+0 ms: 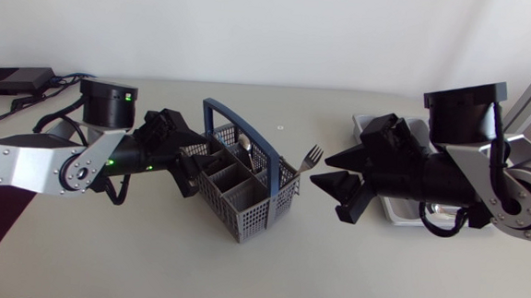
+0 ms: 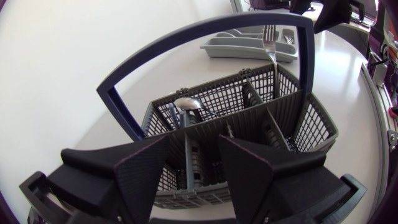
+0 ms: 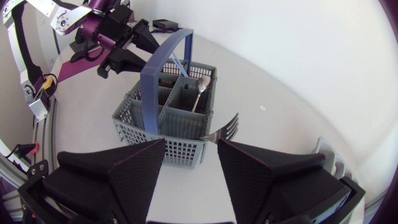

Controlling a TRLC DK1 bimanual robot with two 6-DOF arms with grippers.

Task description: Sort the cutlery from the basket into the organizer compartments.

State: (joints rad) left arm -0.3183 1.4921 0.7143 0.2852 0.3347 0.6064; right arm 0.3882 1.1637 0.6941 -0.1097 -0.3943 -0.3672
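A grey mesh cutlery basket (image 1: 241, 192) with a blue handle (image 1: 239, 122) stands mid-table. A spoon (image 1: 244, 146) stands in a rear compartment, and a fork (image 1: 311, 156) sticks up tines-first at the basket's right end. My left gripper (image 1: 195, 166) is open at the basket's left end; in its wrist view its fingers (image 2: 140, 171) straddle the near wall of the basket (image 2: 249, 118), with the spoon (image 2: 186, 103) and fork (image 2: 269, 37) beyond. My right gripper (image 1: 331, 171) is open and empty, just right of the fork. Ahead of this gripper (image 3: 189, 168) are the fork (image 3: 227, 129) and the basket (image 3: 165, 112).
The grey organizer tray (image 1: 370, 128) lies at the back right, mostly hidden under my right arm; the left wrist view shows the organizer tray (image 2: 249, 46) beyond the basket. A black box with cables (image 1: 16, 80) sits at the far left corner.
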